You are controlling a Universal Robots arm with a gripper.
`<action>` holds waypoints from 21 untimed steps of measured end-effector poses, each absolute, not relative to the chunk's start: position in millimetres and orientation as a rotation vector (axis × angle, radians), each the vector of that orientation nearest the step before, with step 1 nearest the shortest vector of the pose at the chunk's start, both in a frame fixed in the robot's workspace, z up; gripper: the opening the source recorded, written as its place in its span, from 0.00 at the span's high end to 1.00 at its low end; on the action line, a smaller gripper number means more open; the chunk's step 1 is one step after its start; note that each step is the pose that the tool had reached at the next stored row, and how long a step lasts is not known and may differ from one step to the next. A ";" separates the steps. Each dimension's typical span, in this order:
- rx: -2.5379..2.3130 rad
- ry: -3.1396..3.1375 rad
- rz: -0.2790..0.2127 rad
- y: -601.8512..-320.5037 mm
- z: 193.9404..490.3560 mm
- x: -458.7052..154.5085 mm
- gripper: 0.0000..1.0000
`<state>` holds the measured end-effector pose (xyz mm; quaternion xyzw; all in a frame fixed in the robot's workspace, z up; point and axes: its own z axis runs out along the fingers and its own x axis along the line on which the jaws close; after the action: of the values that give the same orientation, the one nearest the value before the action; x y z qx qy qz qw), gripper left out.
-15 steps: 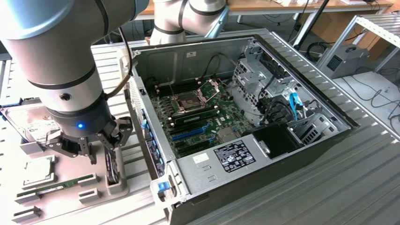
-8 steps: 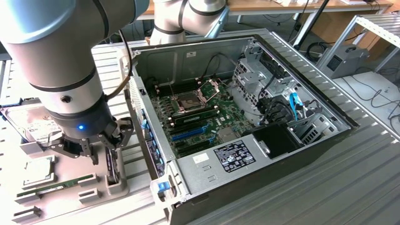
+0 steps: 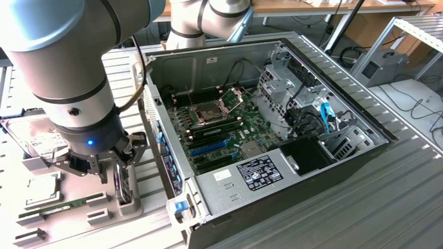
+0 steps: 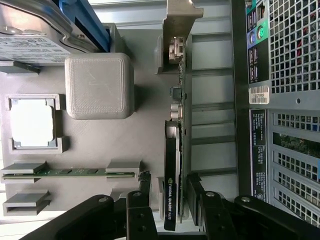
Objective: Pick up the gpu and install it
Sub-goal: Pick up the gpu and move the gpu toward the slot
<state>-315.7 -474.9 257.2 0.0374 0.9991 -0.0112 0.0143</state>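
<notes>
The gpu [image 4: 172,150] stands on its edge in a slot of the grey parts holder [image 4: 145,125], seen edge-on with its black shroud, green board and silver end bracket. My gripper [image 4: 169,176] is open and straddles the card's near end, one finger [image 4: 144,197] on each side with small gaps. In the exterior view the gripper [image 3: 118,171] hangs low over the gpu [image 3: 123,189], just beside the computer case at that view's left.
The open computer case [image 3: 332,98] with its motherboard [image 3: 221,124] lies right beside the holder. On the holder sit a hard drive [image 4: 30,45], a processor [image 4: 32,122], a RAM stick [image 4: 70,172] and a grey block [image 4: 99,85].
</notes>
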 end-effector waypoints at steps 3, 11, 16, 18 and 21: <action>0.116 3.110 -0.034 -474.8 257.2 -315.7 0.58; 0.117 3.110 -0.033 -474.8 267.4 -314.5 0.58; 0.117 3.116 -0.034 -463.9 266.8 -306.2 0.58; 0.117 3.116 -0.034 -458.9 266.2 -306.2 0.58; 0.117 3.117 -0.034 -455.2 264.3 -306.3 0.58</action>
<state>-306.3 -455.2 264.3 0.0374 0.9992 -0.0109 0.0110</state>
